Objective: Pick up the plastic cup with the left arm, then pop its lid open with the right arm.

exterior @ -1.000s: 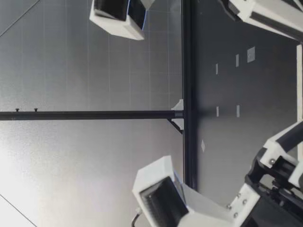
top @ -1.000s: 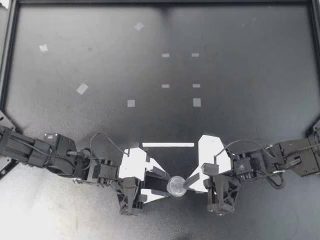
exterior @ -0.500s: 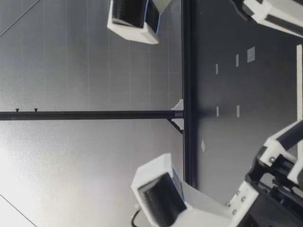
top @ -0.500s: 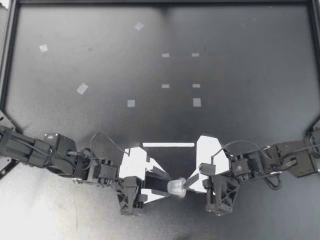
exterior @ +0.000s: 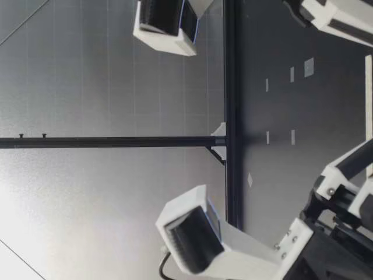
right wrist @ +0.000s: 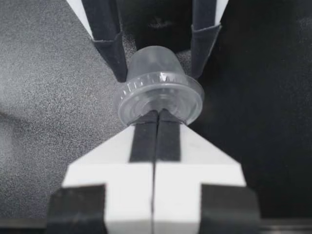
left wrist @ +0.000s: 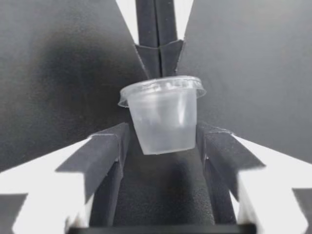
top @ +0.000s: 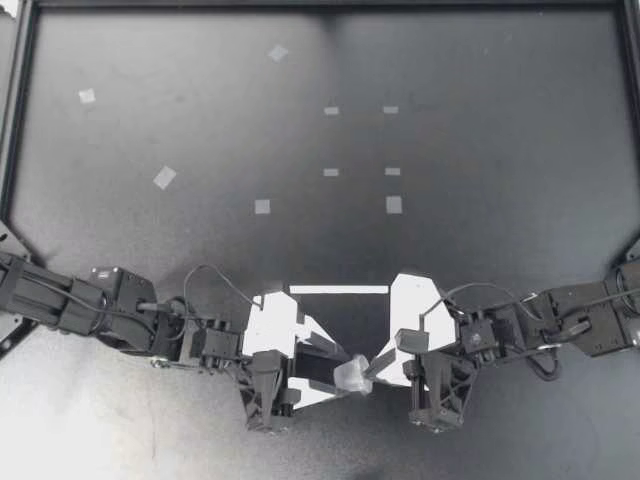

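Top view: my left gripper closes around a small clear lidded plastic cup. My right gripper, fingers pressed together, meets its lid rim. Wide black table stretches beyond the cup.

My overhead camera looks straight down on the table, the low one looks across it from table height, and both wrist cameras, close in, face each other over one cup.

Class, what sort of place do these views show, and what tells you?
Probably a robotics lab bench: black table with tape marks, left gripper and right gripper both at one lidded plastic cup.
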